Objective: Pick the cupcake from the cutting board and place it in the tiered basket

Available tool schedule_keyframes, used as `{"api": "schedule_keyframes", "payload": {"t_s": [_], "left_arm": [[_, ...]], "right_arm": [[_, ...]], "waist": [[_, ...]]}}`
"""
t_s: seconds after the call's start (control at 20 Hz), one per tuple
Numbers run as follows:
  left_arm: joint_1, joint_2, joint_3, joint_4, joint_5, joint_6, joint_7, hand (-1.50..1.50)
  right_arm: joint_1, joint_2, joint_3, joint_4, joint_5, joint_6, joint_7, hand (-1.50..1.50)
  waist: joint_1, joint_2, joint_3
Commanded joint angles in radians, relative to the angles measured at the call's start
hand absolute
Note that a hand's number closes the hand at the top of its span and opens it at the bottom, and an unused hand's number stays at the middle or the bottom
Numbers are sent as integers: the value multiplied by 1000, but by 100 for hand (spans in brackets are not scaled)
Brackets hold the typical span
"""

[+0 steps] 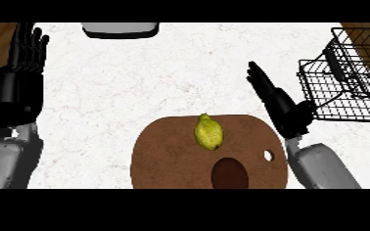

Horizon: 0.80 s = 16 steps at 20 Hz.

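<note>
Cupcake [230, 173] sits on cutting board [165, 152]; straight-fingered right hand [284, 108] near tiered basket [323, 92]

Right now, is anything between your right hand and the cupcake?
Nothing visible. The open right hand is just off the cutting board's right side; the yellow-green fruit lies left of the path to the cupcake.

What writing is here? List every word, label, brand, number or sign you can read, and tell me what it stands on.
None. No word, number, label or sign shows anywhere in the head view: the cutting board, the yellow-green fruit, the cupcake, the tiered basket, the grey object at the far edge and the counter are all unmarked.
</note>
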Motion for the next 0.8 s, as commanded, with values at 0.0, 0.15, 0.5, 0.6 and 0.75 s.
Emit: {"api": "schedule_keyframes", "payload": {"t_s": [0.0, 0.15, 0.5, 0.6, 0.75], "left_arm": [[16, -2, -11, 17, -44, -8, 32, 0], [122, 63, -36, 69, -115, -6, 70, 0], [191, 52, -63, 163, -131, -6, 137, 0], [183, 41, -79, 135, -148, 8, 165, 0], [204, 57, -97, 74, -159, -10, 195, 0]], "right_arm": [[53, 14, -45, -79, -11, -3, 11, 150], [182, 64, -11, -244, -37, -96, 23, 150], [452, 13, -119, -186, 171, -458, 58, -150], [567, -1, -77, -381, 215, -514, 107, -150], [682, -145, -59, -631, 276, -488, 249, -150]], "waist": [[-6, 4, -12], [-23, -4, -12], [-84, -5, -16], [-66, -8, -16], [-42, -8, -16]]}}
